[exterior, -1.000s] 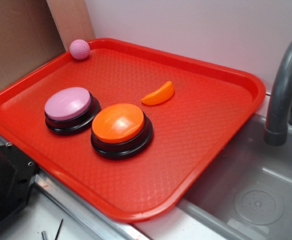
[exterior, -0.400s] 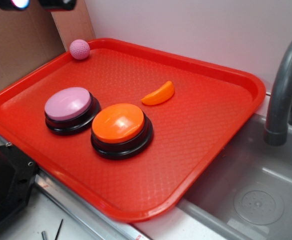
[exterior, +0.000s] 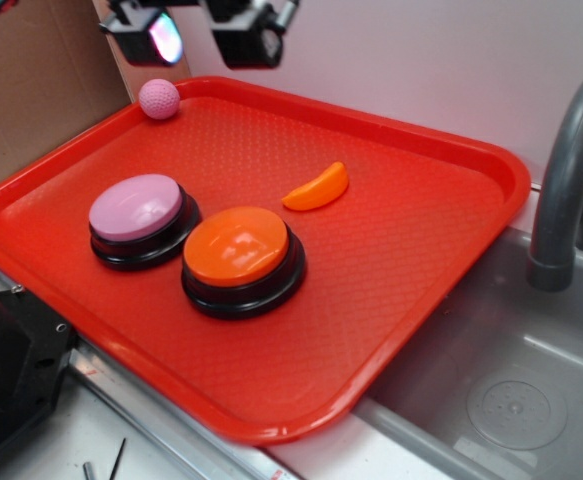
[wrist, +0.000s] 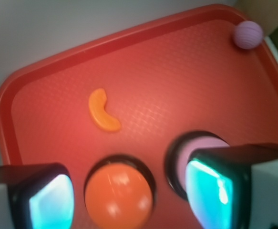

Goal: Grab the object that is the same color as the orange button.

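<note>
Exterior view: glossy crescent orange wedge point(exterior: 317, 188) beside domed orange button point(exterior: 237, 245).

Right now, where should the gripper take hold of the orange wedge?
Grip the wedge across its thick middle, coming straight down, fingers on its curved back and inner edge. It lies flat and alone on the tray; its ends taper thin.

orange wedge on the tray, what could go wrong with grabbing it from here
1. The tool hangs open, high over the tray's middle, near the buttons as well as the orange wedge; it could drop toward the wrong thing.
2. The orange button sits close beside the wedge and matches its color, so a finger might clip it.
3. The wedge looks small, low and glossy, so it may slip out.
</note>
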Controlling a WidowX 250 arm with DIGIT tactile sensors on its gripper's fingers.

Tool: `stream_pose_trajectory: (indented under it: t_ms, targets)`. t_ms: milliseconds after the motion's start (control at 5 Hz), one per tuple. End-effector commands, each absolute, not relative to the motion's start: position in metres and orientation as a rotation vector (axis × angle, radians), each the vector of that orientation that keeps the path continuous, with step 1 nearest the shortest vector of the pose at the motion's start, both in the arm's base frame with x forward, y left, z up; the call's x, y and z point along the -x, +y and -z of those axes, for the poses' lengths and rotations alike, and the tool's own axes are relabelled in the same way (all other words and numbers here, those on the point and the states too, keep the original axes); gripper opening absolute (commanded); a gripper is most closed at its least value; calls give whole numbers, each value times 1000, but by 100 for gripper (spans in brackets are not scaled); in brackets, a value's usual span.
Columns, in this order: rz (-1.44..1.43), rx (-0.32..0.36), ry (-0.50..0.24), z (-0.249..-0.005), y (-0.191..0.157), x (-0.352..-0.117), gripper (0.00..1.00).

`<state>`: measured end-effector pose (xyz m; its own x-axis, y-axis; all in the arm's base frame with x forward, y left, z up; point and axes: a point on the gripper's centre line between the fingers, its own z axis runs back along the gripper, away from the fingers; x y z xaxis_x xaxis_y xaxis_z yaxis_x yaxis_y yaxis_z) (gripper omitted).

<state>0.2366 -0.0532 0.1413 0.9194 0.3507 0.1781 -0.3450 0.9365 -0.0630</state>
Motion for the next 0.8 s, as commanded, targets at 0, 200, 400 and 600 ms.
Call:
stream_pose_trajectory:
  t_ms: [0, 200, 400, 600]
  targets:
    - [-395, 67, -187, -105, -60, -281, 100]
    - [-425, 65, -157, -81, -59, -296, 100]
    - [-461, 35, -142, -64, -53, -308, 100]
    - [-473, 9, -122, -49, -52, -316, 100]
